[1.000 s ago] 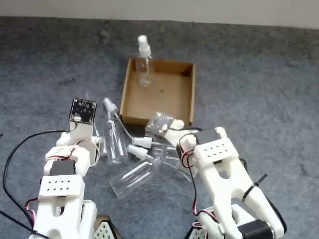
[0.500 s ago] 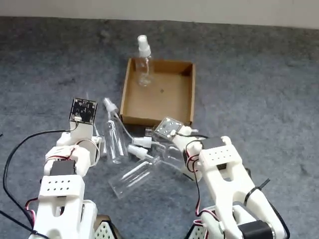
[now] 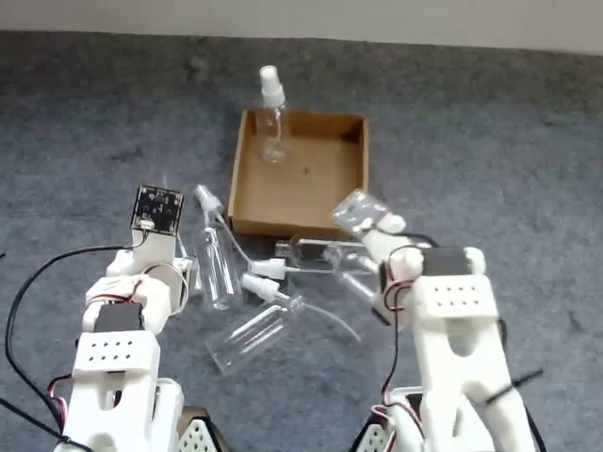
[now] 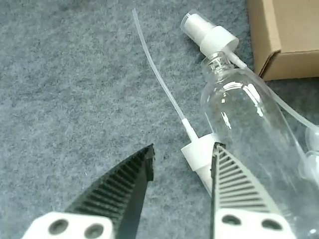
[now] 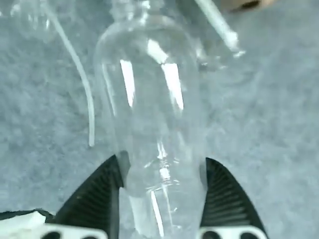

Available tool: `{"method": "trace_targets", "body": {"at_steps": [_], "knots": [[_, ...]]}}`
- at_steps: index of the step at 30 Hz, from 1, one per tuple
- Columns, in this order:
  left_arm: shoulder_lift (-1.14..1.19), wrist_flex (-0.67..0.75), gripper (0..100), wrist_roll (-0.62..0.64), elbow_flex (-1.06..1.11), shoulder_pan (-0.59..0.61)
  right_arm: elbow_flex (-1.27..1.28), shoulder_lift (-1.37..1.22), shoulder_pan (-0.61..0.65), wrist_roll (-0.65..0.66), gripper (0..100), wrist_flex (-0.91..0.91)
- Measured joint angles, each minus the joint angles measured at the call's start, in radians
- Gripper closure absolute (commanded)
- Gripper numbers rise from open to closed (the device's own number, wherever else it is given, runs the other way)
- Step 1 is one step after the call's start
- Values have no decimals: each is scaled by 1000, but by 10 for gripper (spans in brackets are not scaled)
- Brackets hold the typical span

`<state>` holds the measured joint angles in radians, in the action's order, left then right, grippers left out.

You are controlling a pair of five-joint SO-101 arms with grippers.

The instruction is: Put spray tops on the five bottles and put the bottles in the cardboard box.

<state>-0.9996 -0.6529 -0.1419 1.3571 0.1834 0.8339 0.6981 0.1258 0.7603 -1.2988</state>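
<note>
Presently the left arm [image 3: 118,320] sits low at the near left of the grey tabletop [image 3: 490,141], wrist aimed far and down. The left fingers [image 4: 124,184] are spread and hold nothing. A loose spray top [image 4: 199,157] lies on the tabletop between them, touching the right-hand finger, and its thin dip tube [image 4: 159,74] trails away toward the far side. Just right of it lies an uncapped bottle [image 4: 244,119], a loose spray head by its neck pointing away from the cardboard box [image 4: 284,35]. The right arm [image 3: 448,301] stretches from the near right toward the box's near wall, wrist tipped left. The right fingers [image 5: 94,199] pinch a clear bottle [image 5: 154,109] across its body. In the high view another bottle [image 3: 320,252] lies on its side just near of the box, neck to the left. One more bottle [image 3: 273,132], fitted with its top, stands upright in the box's far-left corner. Another bottle [image 3: 254,331] lies well near of the box, between the arms. Two white spray heads [image 3: 267,270] lie by the necks of the bottle just near of the box and the nearest one; whether either is screwed on cannot be told. The right wrist covers the held bottle's base in the high view, and its neck runs blurred off the edge of the right wrist view.
</note>
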Motion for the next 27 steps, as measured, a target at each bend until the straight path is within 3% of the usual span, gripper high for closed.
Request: {"method": "trace_targets", "body": {"at_steps": [6, 14, 21, 27], "knots": [[0, 0, 850, 0, 0, 0, -78, 98, -216, 0, 940, -63], [0, 0, 850, 0, 0, 0, -78, -183, -592, 0, 940, 224], [0, 0, 850, 0, 0, 0, -195, -632, -695, 0, 926, 318], [0, 0, 850, 0, 0, 0, -325, -747, -700, -2, 730, 233]]}}
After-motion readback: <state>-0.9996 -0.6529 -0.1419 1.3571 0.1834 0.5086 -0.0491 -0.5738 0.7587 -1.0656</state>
